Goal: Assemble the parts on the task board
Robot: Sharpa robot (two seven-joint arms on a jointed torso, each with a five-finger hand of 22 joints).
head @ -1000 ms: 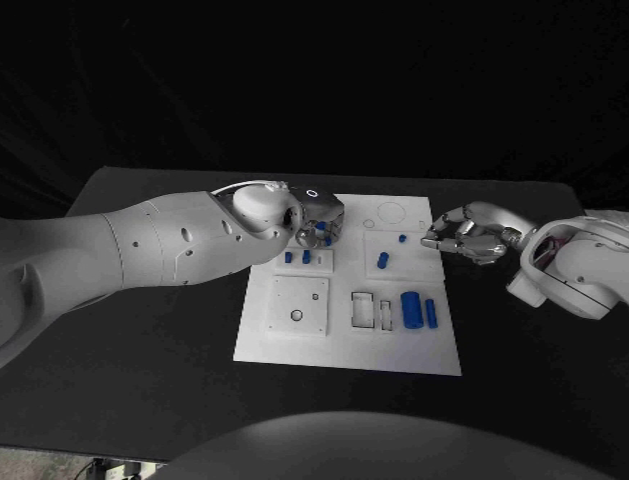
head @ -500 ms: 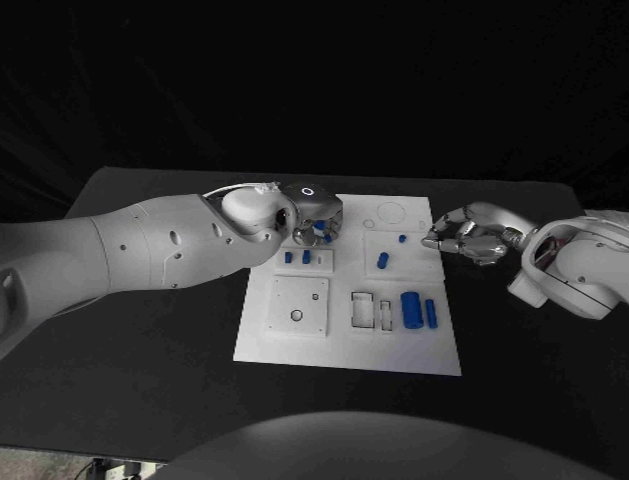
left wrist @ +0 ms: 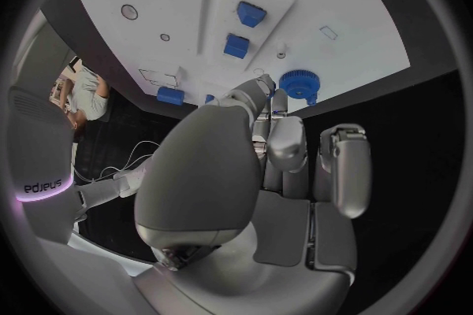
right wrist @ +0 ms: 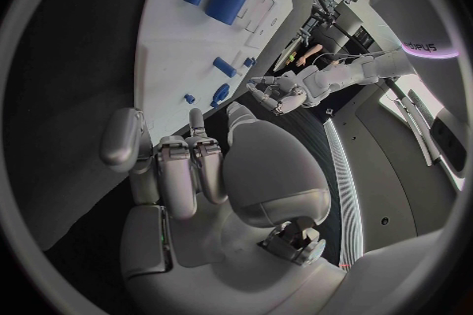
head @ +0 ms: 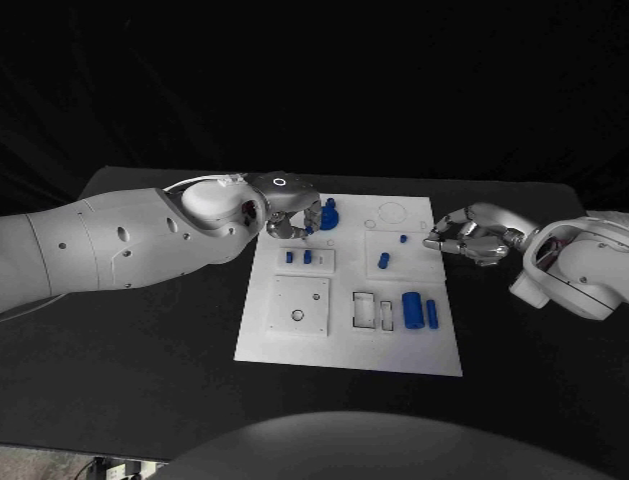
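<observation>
Left hand: your left hand (head: 294, 218) is over the far left part of the white board (head: 346, 345). It pinches a small blue peg between the fingertips (left wrist: 264, 87); in the left wrist view you see a blue gear (left wrist: 298, 83) on the board, just beyond the tips.
Right hand: your right hand (head: 466, 238) is at the right edge of the board, just beside it. The fingers (right wrist: 188, 165) are curled in and hold nothing.
Board: it lies in the middle of the black surface (head: 141, 370).
Parts on board: two small blue blocks (head: 298, 257) lie near the left hand. A blue cylinder (head: 412, 310) and a thin blue bar (head: 431, 312) lie side by side near the right edge. A small blue peg (head: 383, 260) lies in the middle.
</observation>
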